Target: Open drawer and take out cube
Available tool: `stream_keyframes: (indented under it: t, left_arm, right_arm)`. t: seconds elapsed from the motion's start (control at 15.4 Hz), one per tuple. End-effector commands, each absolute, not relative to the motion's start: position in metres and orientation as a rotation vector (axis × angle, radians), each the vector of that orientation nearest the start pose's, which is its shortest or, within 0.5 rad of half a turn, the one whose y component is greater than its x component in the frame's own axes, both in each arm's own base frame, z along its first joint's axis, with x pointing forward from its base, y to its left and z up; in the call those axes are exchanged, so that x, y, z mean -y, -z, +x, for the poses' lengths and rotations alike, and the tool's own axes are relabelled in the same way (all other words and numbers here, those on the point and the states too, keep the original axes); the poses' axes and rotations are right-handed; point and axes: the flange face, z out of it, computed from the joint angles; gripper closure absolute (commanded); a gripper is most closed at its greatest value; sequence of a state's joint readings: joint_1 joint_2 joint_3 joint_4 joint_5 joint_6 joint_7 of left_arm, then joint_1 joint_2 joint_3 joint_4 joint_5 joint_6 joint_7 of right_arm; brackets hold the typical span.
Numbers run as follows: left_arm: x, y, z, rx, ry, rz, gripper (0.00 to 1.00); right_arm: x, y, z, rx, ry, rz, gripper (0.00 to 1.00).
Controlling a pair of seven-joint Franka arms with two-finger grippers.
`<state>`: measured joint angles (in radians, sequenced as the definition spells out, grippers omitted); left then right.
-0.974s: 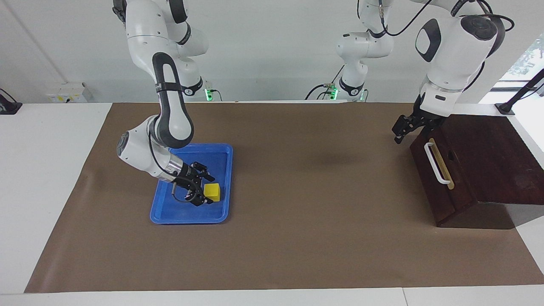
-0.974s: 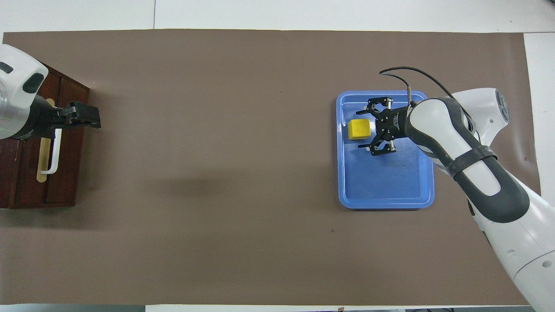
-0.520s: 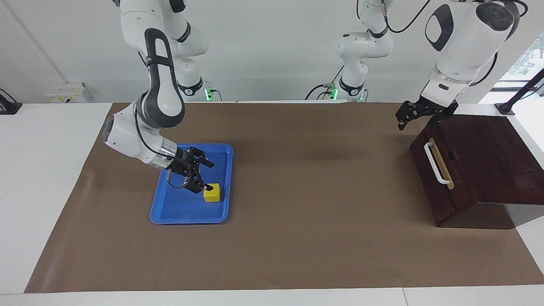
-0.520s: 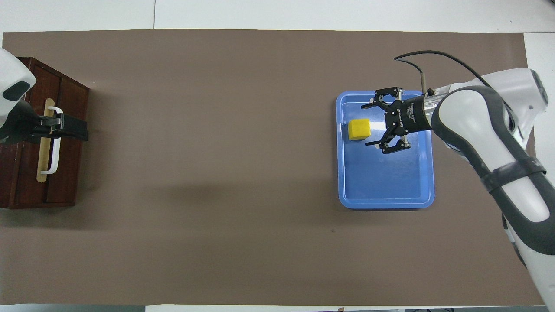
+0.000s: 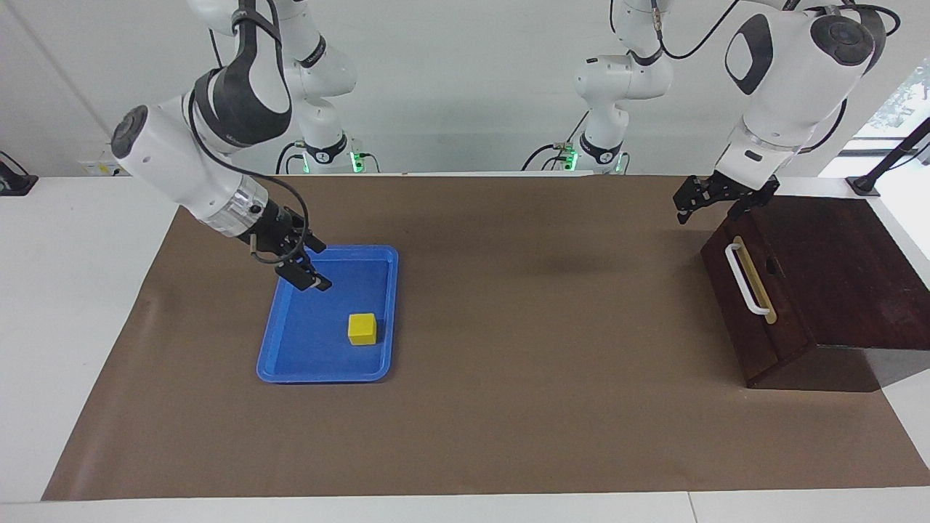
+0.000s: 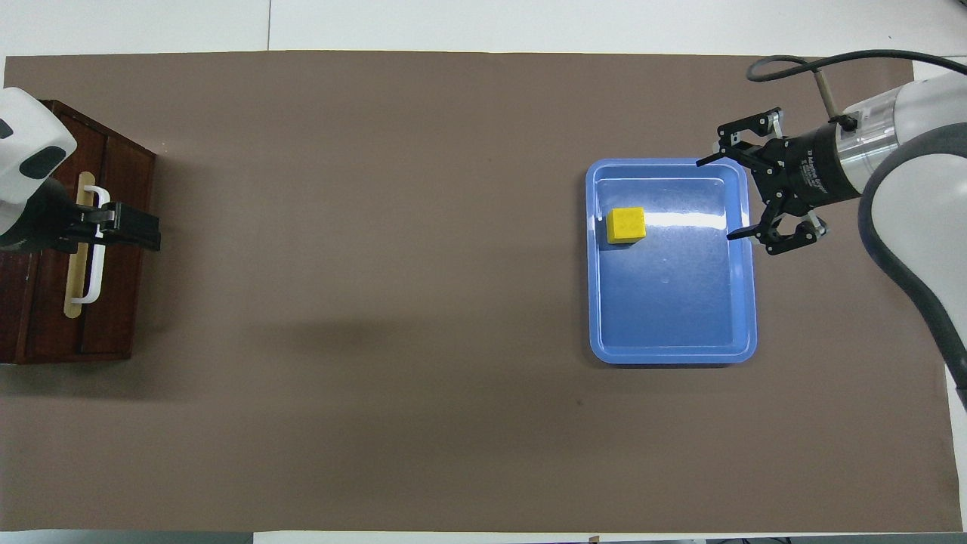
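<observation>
The yellow cube (image 5: 362, 328) lies in the flat blue tray (image 5: 312, 349), on the side toward the left arm; it also shows in the overhead view (image 6: 625, 225). My right gripper (image 5: 301, 269) is open and empty, raised over the tray's edge toward the right arm's end, apart from the cube; in the overhead view it (image 6: 718, 199) is over that edge of the tray (image 6: 672, 310). The dark wooden drawer (image 5: 759, 312) is shut, its white handle (image 5: 741, 280) free. My left gripper (image 5: 701, 197) hangs over the box's corner above the drawer front (image 6: 140, 230).
The dark wooden box (image 5: 843, 269) stands at the left arm's end of the brown mat (image 5: 545, 327). White tabletop surrounds the mat.
My right gripper has lifted and drawn back from the cube toward the right arm's end; the cube stays in the tray. My left gripper has barely moved above the drawer front.
</observation>
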<state>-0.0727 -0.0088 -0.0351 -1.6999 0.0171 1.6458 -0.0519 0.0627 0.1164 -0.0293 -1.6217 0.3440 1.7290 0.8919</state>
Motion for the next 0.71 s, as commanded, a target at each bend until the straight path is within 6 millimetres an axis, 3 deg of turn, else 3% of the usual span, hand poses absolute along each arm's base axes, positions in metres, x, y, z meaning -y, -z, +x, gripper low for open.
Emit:
stream_keyframes:
  t: [0.0, 0.26, 0.45, 0.52, 0.65]
  left_arm:
    - [0.059, -0.578, 0.547, -0.105, -0.084, -3.120, 0.00]
    - [0.057, -0.577, 0.544, -0.097, -0.091, -3.120, 0.00]
    - [0.058, -0.577, 0.543, -0.106, -0.102, -3.126, 0.00]
    - [0.057, -0.578, 0.543, -0.103, -0.103, -3.131, 0.00]
    - [0.057, -0.577, 0.542, -0.106, -0.110, -3.134, 0.00]
  right_arm:
    - [-0.026, -0.579, 0.584, -0.901, -0.117, -2.785, 0.00]
    - [0.011, -0.611, 0.563, -0.232, 0.016, -3.060, 0.00]
    - [0.028, -0.622, 0.552, 0.049, 0.007, -3.127, 0.00]
    - [0.029, -0.636, 0.548, 0.144, 0.005, -3.152, 0.00]
    - [0.034, -0.634, 0.539, 0.180, -0.069, -3.155, 0.00]
